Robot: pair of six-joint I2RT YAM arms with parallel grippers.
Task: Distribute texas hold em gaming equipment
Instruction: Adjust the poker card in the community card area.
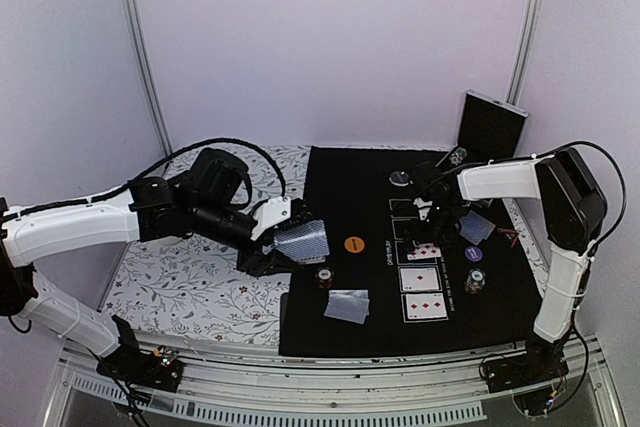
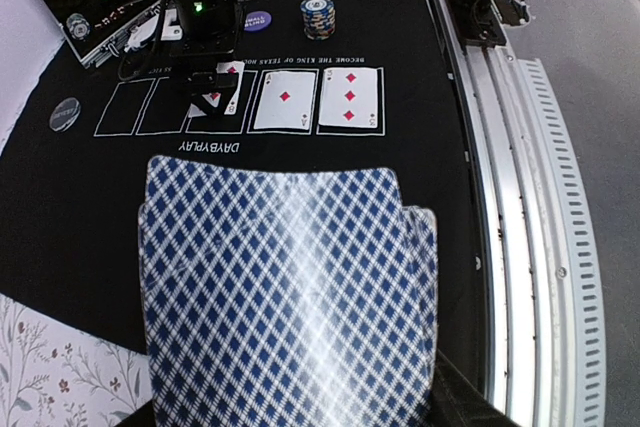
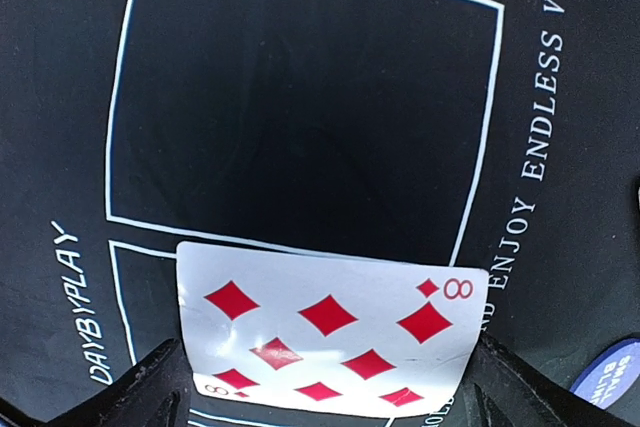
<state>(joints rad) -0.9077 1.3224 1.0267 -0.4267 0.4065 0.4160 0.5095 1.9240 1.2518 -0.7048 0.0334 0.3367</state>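
Pale lilac walls (image 1: 330,37) closed in a table under a floral cloth (image 1: 180,277), with a black felt poker mat (image 1: 350,187) laid over its right part. In the mat's printed row of white card boxes the eight of diamonds (image 3: 330,332) lay face up, with two more face-up diamond cards (image 1: 425,307) toward the mat's near edge. The right gripper (image 3: 330,377) hung over it, jaws spread wide, one finger at either end of the card; contact could not be made out. Over the mat's left edge the left gripper (image 1: 285,247) was clamped on a fanned stack of blue-checked playing cards (image 2: 290,297). An orange button disc (image 1: 353,244) and a striped chip stack (image 2: 317,15) sat on the mat.
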